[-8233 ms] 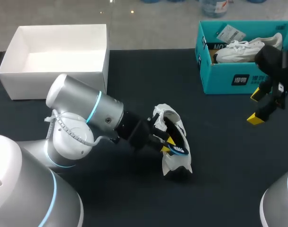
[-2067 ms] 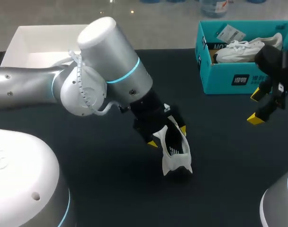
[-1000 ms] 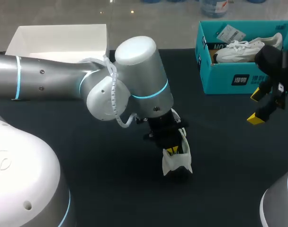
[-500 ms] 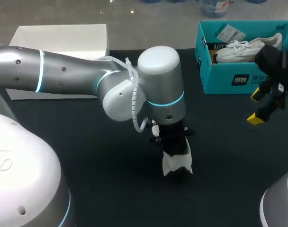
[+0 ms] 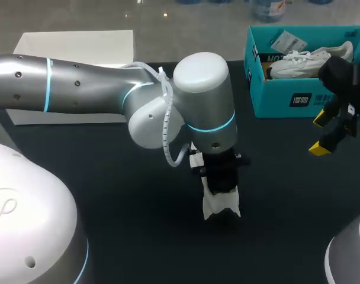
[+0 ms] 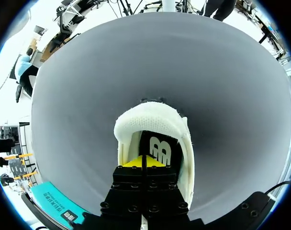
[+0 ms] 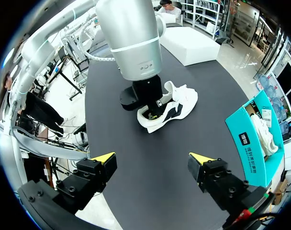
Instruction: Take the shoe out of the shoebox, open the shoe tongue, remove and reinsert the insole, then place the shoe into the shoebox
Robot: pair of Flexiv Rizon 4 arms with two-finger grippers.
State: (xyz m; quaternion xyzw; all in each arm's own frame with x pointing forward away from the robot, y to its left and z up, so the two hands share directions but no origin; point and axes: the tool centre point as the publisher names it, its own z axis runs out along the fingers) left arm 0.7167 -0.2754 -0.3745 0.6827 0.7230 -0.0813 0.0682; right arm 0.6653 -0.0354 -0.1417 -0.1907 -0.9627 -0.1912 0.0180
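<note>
Listing from your left, item by item.

1. White open box: sitting at the far left corner of the black table, partly hidden behind your left arm.
2. Left arm: coming in from the left side and reaching past the middle of the table, its wrist pointing straight down over the shoe.
3. Left gripper: its yellow tips are sitting drawn together with no gap showing, pushed down into the shoe's opening. You cannot tell whether they are pinching anything or only pressing.
4. White sneaker: this is the task's shoe, lying on the table near the middle, well apart from both boxes. Its padded heel collar is curving around the gripper in the left wrist view.
5. Black insole: lying inside the sneaker, directly ahead of the yellow tips, showing a white printed mark.
6. Teal shoebox: standing open at the far right of the table.
7. Second white sneaker: resting on its side inside the teal shoebox, with a paper tag just beside it.
8. Right gripper: hovering above the table's right edge, just in front of the teal shoebox, fingers spread wide apart and gripping nothing.
</note>
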